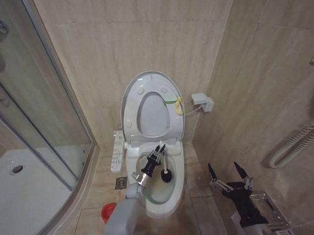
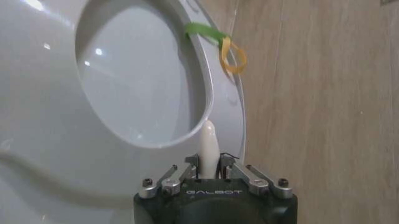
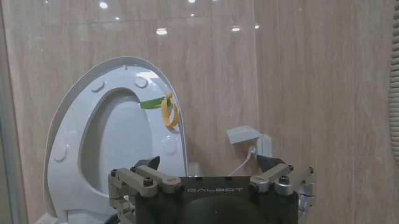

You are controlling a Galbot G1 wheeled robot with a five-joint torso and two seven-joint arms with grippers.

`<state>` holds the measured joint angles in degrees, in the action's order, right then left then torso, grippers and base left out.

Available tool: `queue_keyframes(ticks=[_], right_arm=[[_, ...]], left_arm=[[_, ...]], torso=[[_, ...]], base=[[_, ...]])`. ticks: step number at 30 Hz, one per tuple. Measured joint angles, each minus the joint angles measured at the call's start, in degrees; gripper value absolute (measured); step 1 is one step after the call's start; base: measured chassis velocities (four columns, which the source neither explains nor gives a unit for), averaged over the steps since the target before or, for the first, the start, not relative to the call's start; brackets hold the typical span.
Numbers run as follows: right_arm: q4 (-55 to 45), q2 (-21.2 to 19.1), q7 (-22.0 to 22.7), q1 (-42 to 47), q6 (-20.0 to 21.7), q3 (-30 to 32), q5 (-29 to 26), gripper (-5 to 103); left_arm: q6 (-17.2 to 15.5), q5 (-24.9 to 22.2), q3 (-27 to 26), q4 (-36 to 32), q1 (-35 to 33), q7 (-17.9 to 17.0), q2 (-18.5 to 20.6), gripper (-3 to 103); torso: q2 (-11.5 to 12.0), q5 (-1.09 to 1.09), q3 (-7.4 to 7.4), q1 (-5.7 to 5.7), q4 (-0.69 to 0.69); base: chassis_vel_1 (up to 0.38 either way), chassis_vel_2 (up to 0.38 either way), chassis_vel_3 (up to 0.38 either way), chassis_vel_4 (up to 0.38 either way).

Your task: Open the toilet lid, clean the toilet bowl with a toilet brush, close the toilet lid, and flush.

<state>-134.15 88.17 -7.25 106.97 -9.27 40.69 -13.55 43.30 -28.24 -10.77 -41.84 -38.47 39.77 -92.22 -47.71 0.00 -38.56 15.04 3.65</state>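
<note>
The toilet lid (image 1: 150, 77) and the seat stand raised against the back wall, with a yellow-green strap (image 1: 173, 102) at the lid's right edge. Below them lies the open white toilet bowl (image 1: 177, 195). My left gripper (image 1: 157, 156) hangs over the bowl, shut on the white handle of the toilet brush (image 1: 166, 175), whose black head sits low inside the bowl. In the left wrist view the handle (image 2: 208, 142) rises between the left gripper's (image 2: 209, 161) fingers, facing the raised lid (image 2: 37, 140). My right gripper (image 1: 230, 177) waits open beside the toilet's right side. The right wrist view faces the lid (image 3: 68, 154) over the right gripper (image 3: 209, 162).
A glass shower enclosure (image 1: 42, 117) and white shower tray (image 1: 24, 185) take up the left. A red cup holder (image 1: 108, 210) stands on the floor left of the bowl, near a side control panel (image 1: 118, 153). A wall box (image 1: 200, 100) and ribbed hose (image 1: 298, 140) are right.
</note>
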Motion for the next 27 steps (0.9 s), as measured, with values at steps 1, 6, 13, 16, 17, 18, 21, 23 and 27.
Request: queue_keyframes(ticks=[1, 6, 13, 16, 17, 18, 21, 23, 27], right_arm=[[0.0, 0.0, 0.0, 0.0, 0.0, 0.0, 0.0, 100], [0.0, 0.0, 0.0, 0.0, 0.0, 0.0, 0.0, 100], [0.0, 0.0, 0.0, 0.0, 0.0, 0.0, 0.0, 100], [0.0, 0.0, 0.0, 0.0, 0.0, 0.0, 0.0, 100], [0.0, 0.0, 0.0, 0.0, 0.0, 0.0, 0.0, 100], [0.0, 0.0, 0.0, 0.0, 0.0, 0.0, 0.0, 100], [0.0, 0.0, 0.0, 0.0, 0.0, 0.0, 0.0, 100], [0.0, 0.0, 0.0, 0.0, 0.0, 0.0, 0.0, 100], [0.0, 0.0, 0.0, 0.0, 0.0, 0.0, 0.0, 100]], left_arm=[[0.0, 0.0, 0.0, 0.0, 0.0, 0.0, 0.0, 21], [1.13, 1.6, -0.58, 5.03, 0.43, -0.06, 0.42, 21], [1.77, 3.29, 0.81, 7.07, 2.87, -0.5, 1.61, 21], [1.72, 2.18, 1.54, 6.74, 3.78, -0.5, 1.08, 21], [1.61, 0.94, 1.99, 6.39, 4.06, -0.56, 0.61, 21], [1.46, -0.2, 2.28, 6.0, 4.21, -0.65, 0.26, 21], [1.23, -3.21, 2.61, 5.19, 4.2, -0.62, 0.12, 21], [1.08, -4.73, 2.81, 4.73, 3.99, -0.56, 0.1, 21], [0.4, -8.93, 2.76, 3.54, 3.19, -0.31, 0.11, 21]], torso=[[0.0, 0.0, 0.0, 0.0, 0.0], [0.0, -0.01, 0.01, 0.0, -0.02], [0.0, 0.0, 0.0, -0.01, -0.01], [0.0, 0.0, -0.01, -0.01, -0.01], [0.0, 0.0, -0.01, 0.0, 0.0], [0.0, -0.01, -0.01, 0.0, 0.03], [0.0, 0.0, -0.01, 0.0, 0.01], [0.0, 0.0, -0.01, 0.0, 0.0], [0.0, 0.0, 0.0, 0.0, -0.01]], base=[[0.0, 0.0, 0.0, 0.0], [0.0, 0.0, 0.0, 0.0], [0.0, 0.0, 0.0, 0.0], [0.0, 0.0, 0.0, 0.0], [0.0, 0.0, 0.0, 0.0], [0.0, 0.0, 0.0, 0.0], [0.0, 0.0, 0.0, 0.0], [0.0, 0.0, 0.0, 0.0], [0.0, 0.0, 0.0, 0.0]])
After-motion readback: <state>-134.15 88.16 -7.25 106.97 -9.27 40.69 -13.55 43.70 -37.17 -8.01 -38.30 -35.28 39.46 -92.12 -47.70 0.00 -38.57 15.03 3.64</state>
